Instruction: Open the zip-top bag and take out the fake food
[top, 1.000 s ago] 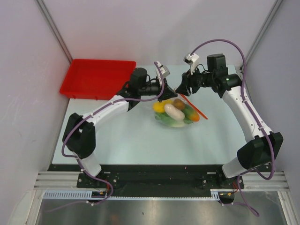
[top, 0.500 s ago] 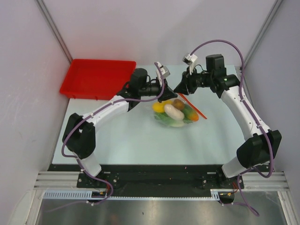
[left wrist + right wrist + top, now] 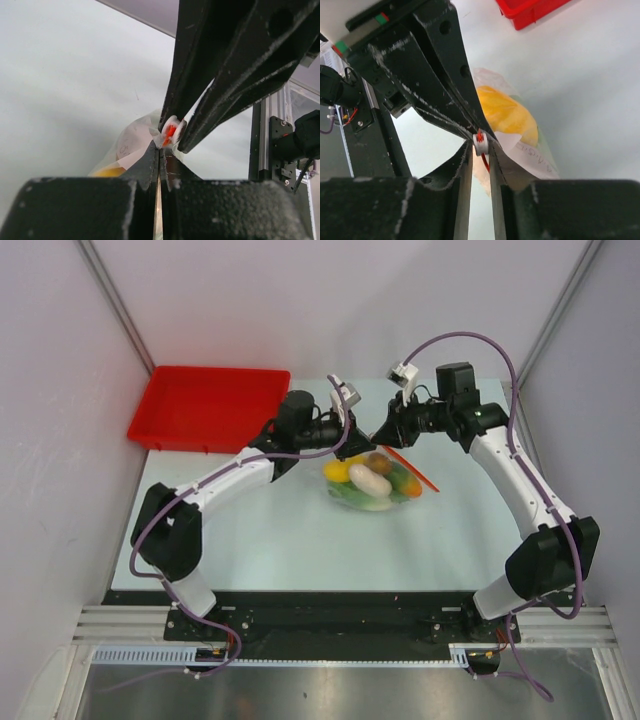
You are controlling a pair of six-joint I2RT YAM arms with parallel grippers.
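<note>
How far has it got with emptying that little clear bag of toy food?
Done: both grippers are at the mouth of the small clear plastic zip-top bag. In hand: the left gripper is shut on its edge; the right gripper is still closing around the red zip strip beside it. Left: pulling the mouth open and taking out the plastic toy foods, all inside the bag.
</note>
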